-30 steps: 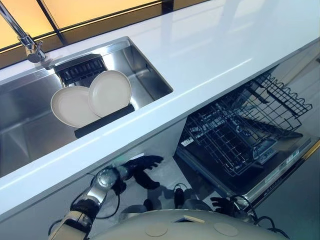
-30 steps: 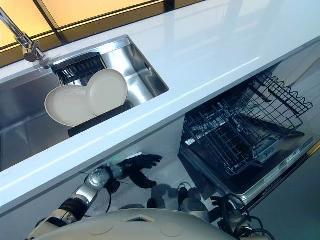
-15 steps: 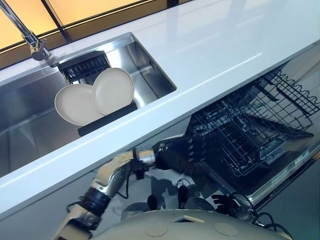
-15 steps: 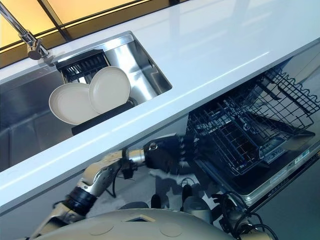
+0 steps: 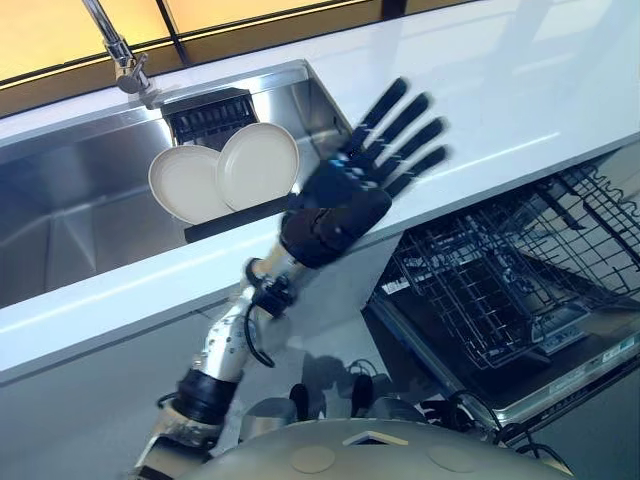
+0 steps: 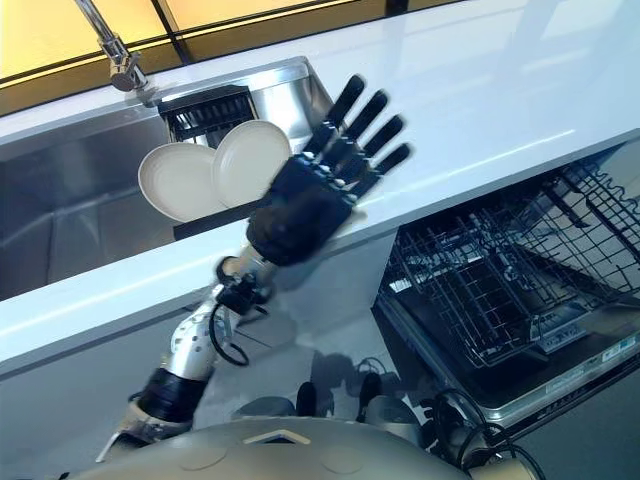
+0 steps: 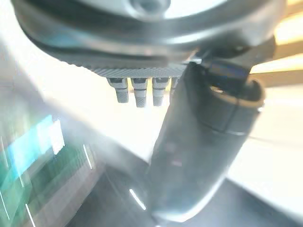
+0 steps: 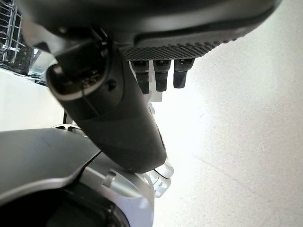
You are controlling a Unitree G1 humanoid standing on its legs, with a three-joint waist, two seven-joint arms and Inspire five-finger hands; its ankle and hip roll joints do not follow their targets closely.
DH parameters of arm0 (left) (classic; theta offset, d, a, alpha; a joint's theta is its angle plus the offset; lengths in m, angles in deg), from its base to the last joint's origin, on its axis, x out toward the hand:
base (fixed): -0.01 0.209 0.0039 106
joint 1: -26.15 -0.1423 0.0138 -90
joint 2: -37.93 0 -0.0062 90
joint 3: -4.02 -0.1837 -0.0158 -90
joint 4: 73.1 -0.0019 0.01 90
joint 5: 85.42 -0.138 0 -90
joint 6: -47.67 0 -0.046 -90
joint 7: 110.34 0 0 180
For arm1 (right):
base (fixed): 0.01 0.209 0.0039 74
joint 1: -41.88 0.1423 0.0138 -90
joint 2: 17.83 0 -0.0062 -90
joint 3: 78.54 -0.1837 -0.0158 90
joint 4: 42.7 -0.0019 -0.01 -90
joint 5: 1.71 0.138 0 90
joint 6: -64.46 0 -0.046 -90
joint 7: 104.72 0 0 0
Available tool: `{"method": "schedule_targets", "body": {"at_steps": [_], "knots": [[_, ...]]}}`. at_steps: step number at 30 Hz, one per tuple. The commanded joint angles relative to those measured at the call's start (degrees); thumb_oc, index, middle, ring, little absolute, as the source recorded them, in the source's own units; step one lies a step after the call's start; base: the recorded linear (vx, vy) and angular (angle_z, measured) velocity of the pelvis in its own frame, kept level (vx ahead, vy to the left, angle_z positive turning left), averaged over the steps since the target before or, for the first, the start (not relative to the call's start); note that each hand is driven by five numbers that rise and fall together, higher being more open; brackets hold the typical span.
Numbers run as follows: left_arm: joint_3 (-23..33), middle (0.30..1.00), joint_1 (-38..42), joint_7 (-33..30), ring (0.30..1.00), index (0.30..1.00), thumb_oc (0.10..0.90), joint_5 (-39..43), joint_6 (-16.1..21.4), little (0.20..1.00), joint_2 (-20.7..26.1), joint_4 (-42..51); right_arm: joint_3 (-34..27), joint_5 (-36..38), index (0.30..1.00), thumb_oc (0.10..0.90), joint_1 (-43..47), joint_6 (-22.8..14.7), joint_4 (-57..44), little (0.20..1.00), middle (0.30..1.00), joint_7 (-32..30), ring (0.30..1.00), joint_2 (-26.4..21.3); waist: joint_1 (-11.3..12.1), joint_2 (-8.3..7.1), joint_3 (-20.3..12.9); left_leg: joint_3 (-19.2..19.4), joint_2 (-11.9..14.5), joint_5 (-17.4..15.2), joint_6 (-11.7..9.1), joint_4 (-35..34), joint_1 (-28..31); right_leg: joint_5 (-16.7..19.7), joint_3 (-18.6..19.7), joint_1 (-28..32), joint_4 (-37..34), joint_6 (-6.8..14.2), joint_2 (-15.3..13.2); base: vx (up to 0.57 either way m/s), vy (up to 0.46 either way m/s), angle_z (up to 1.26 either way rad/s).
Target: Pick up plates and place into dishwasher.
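Two cream plates, one (image 5: 185, 187) overlapping the other (image 5: 259, 165), lean upright in a black rack (image 5: 235, 213) inside the steel sink (image 5: 60, 235). My left hand (image 5: 338, 207) is raised over the counter's front edge, just right of the plates and apart from them. It is open, with its fingers (image 6: 358, 120) straight and spread, and it holds nothing. The left wrist view shows its thumb (image 7: 203, 142) free. Low by the floor, my right hand (image 8: 142, 28) hangs open and relaxed, its thumb (image 8: 118, 127) holding nothing. The dishwasher's lower wire rack (image 5: 510, 280) is pulled out over the open door (image 5: 560, 375).
A white countertop (image 5: 500, 80) runs across the scene, with the sink at its left and a faucet (image 5: 120, 50) behind the sink. A dark drain basket (image 5: 210, 115) sits behind the plates. The dishwasher stands below the counter at the right.
My left hand has risen from under the counter to above its front edge, with the fingers still spread. The camera has shifted slightly. The plates have not moved.
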Motion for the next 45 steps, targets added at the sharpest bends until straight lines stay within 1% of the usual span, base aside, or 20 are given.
{"method": "schedule_targets", "body": {"at_steps": [1,2,3,4,5,6,7,8,9,12,15,17,21,22,25,29,35,38,41,45], "knots": [[13.01,0.900,3.07,-14.13,0.900,0.900,0.800,-31.10,17.00,0.900,2.93,7.85,-2.54,-1.26,0.900,0.800,1.89,-3.39,1.41,0.900,0.900,-1.71,0.900,0.78,2.01,0.38,-3.56,1.76,-1.06,-1.10,-0.28,-0.05,-3.16,-6.07,0.97,0.89,3.07,2.32,1.27,0.08,0.116,0.14],[15.69,0.900,3.75,-18.48,0.900,0.900,0.800,-37.56,18.33,0.900,6.67,6.45,-2.89,-1.78,0.900,0.800,1.80,-3.23,1.63,0.900,0.900,-1.65,0.900,0.55,2.00,0.43,-4.10,1.66,-1.18,-1.05,-0.25,-0.27,-3.03,-6.27,1.01,0.96,3.11,2.28,1.35,0.09,0.121,0.10],[17.81,0.900,4.76,-23.33,0.900,0.900,0.800,-47.25,20.25,0.900,10.52,5.00,-3.13,-2.26,0.900,0.800,1.81,-2.90,1.70,0.900,0.900,-1.47,0.900,0.21,1.83,0.51,-4.67,1.74,-1.22,-1.05,-0.28,-0.45,-2.88,-6.46,1.16,0.93,3.23,2.22,1.46,0.09,0.132,0.08],[18.51,0.900,5.99,-27.25,0.900,0.900,0.800,-52.96,20.36,0.900,13.82,3.45,-3.16,-2.39,0.900,0.800,1.91,-2.71,1.83,0.900,0.900,-1.38,0.900,-0.08,1.60,0.57,-5.08,1.83,-1.25,-1.11,-0.26,-0.54,-2.76,-6.62,1.36,0.92,3.32,2.17,1.53,0.09,0.131,0.09],[18.45,0.900,7.55,-29.47,0.900,0.900,0.800,-56.61,19.50,0.900,16.98,1.68,-3.19,-2.59,0.900,0.800,2.10,-2.36,1.78,0.900,0.900,-1.13,0.900,-0.34,1.33,0.60,-5.43,1.95,-1.29,-1.19,-0.23,-0.58,-2.68,-6.74,1.55,0.83,3.48,2.18,1.56,0.08,0.129,0.12],[18.05,0.900,9.34,-32.03,0.900,0.900,0.800,-62.00,17.81,0.900,20.04,0.69,-3.04,-2.49,0.900,0.800,2.33,-1.85,1.55,0.900,0.900,-0.77,0.900,-0.84,0.94,0.75,-5.80,2.20,-1.25,-1.35,-0.16,-0.58,-2.55,-6.83,1.81,0.75,3.56,2.20,1.59,0.07,0.126,0.10],[16.96,0.900,11.04,-35.20,0.900,0.900,0.800,-67.66,16.69,0.900,23.39,-0.84,-2.90,-2.38,0.900,0.800,2.46,-1.60,1.36,0.900,0.900,-0.70,0.900,-1.17,0.53,0.90,-6.09,2.46,-1.28,-1.54,-0.01,-0.58,-2.42,-6.88,1.98,0.69,3.61,2.31,1.59,0.07,0.127,0.08],[15.67,0.900,12.88,-37.75,0.900,0.900,0.800,-71.35,15.61,0.900,26.64,-2.35,-2.83,-2.30,0.900,0.800,2.62,-1.40,1.17,0.900,0.900,-0.60,0.900,-1.41,0.09,1.03,-6.37,2.76,-1.34,-1.70,0.18,-0.58,-2.25,-6.88,2.21,0.64,3.66,2.43,1.57,0.07,0.118,0.03],[14.67,0.900,14.73,-38.20,0.900,0.900,0.800,-73.09,13.53,0.900,29.72,-3.73,-2.77,-2.13,0.900,0.800,2.76,-1.14,0.78,0.900,0.900,-0.30,0.900,-1.73,-0.38,1.17,-6.61,3.14,-1.38,-1.89,0.42,-0.58,-2.03,-6.88,2.48,0.62,3.69,2.52,1.53,0.06,0.115,-0.02],[11.87,0.900,19.15,-36.85,0.900,0.900,0.800,-71.28,9.03,0.900,37.40,-8.98,-2.68,-2.25,0.900,0.800,2.81,0.30,-1.10,0.900,0.900,0.58,0.900,-2.60,-1.69,1.82,-6.96,4.45,-1.63,-2.49,1.05,-0.58,-1.47,-6.82,3.05,0.46,3.77,2.94,1.25,0.06,0.117,-0.12],[10.07,0.900,21.35,-35.71,0.900,0.900,0.800,-70.42,7.39,0.900,40.41,-12.43,-2.85,-2.53,0.900,0.800,2.67,1.10,-1.45,0.900,0.900,0.77,0.900,-3.10,-2.23,2.16,-6.99,5.22,-1.92,-2.81,1.45,-0.58,-1.07,-6.75,3.41,0.34,3.87,3.25,1.03,0.04,0.100,-0.25],[7.74,0.900,23.32,-35.07,0.900,0.900,0.800,-71.70,5.92,0.900,43.68,-16.27,-3.08,-3.43,0.900,0.800,2.51,2.04,-1.52,0.900,0.900,1.24,0.900,-3.80,-2.96,2.56,-6.88,5.96,-2.30,-3.09,1.96,-0.58,-0.53,-6.68,4.01,0.18,4.14,3.61,0.77,0.05,0.117,-0.29],[4.47,0.900,26.16,-34.02,0.900,0.900,0.800,-72.88,4.51,0.900,46.96,-19.30,-3.21,-3.51,0.900,0.800,2.21,2.67,-1.51,0.900,0.900,1.61,0.900,-4.45,-3.45,2.71,-6.47,6.72,-2.74,-3.54,2.62,0.02,-0.21,-6.57,4.80,0.02,4.56,4.04,0.43,0.04,0.083,-0.18],[2.52,0.900,27.87,-33.06,0.900,0.900,0.800,-74.51,4.68,0.900,48.34,-21.00,-3.26,-3.43,0.900,0.800,2.20,3.02,-1.71,0.900,0.900,1.72,0.900,-4.76,-3.77,2.83,-6.21,7.03,-3.05,-3.88,3.03,0.44,-0.15,-6.50,5.17,-0.25,4.96,4.39,0.15,0.07,0.106,-0.13],[-0.95,0.900,30.33,-31.38,0.900,0.900,0.800,-75.87,5.30,0.900,49.36,-23.22,-3.40,-3.07,0.900,0.800,2.26,2.91,-2.14,0.900,0.900,1.70,0.900,-5.13,-4.32,2.96,-5.77,7.64,-3.40,-4.41,3.58,1.08,-0.14,-6.24,5.73,-0.92,5.67,4.91,-0.27,0.06,0.092,-0.12],[-5.54,0.900,33.66,-29.77,0.900,0.900,0.800,-77.78,4.66,0.900,49.76,-26.46,-3.06,-2.42,0.900,0.800,2.47,2.61,-3.46,0.900,0.900,2.21,0.900,-5.51,-5.16,3.01,-4.85,8.56,-3.94,-5.27,4.23,2.53,-0.47,-5.78,6.64,-2.17,6.85,5.72,-0.99,0.05,0.081,-0.11],[-8.96,0.900,36.68,-30.38,0.900,0.900,0.800,-76.96,4.76,0.900,50.21,-30.63,-2.99,-2.08,0.900,0.800,2.12,1.89,-3.75,0.900,0.900,2.15,0.900,-5.78,-5.76,3.01,-3.87,9.38,-4.70,-6.13,4.84,4.46,-1.38,-4.93,7.76,-3.60,7.95,6.59,-1.80,0.05,0.079,-0.13],[-10.58,0.900,39.16,-31.50,0.900,0.900,0.800,-74.32,2.83,0.900,51.12,-32.66,-3.09,-1.68,0.900,0.800,1.90,2.08,-3.36,0.900,0.900,1.71,0.900,-5.91,-5.87,2.86,-3.11,9.52,-5.15,-6.46,5.33,5.09,-1.94,-4.08,8.29,-5.15,9.33,7.29,-2.31,0.03,0.076,-0.08],[-11.54,0.900,41.19,-31.59,0.900,0.900,0.800,-72.78,1.93,0.900,51.32,-35.00,-3.31,-0.82,0.900,0.800,1.85,1.95,-3.34,0.900,0.900,1.38,0.900,-6.10,-5.89,2.65,-1.92,9.71,-5.31,-6.50,5.81,6.17,-3.10,-3.54,8.87,-7.58,11.87,7.55,-2.76,-0.02,0.064,-0.11],[-11.99,0.900,42.30,-31.60,0.900,0.900,0.800,-71.51,1.86,0.900,51.17,-36.90,-3.50,-0.44,0.900,0.800,2.09,1.92,-3.41,0.900,0.900,1.10,0.900,-6.03,-5.83,2.51,-0.73,9.92,-5.39,-6.26,5.98,7.01,-4.00,-3.06,9.29,-9.31,13.48,7.62,-3.01,-0.02,0.049,-0.16]]}}
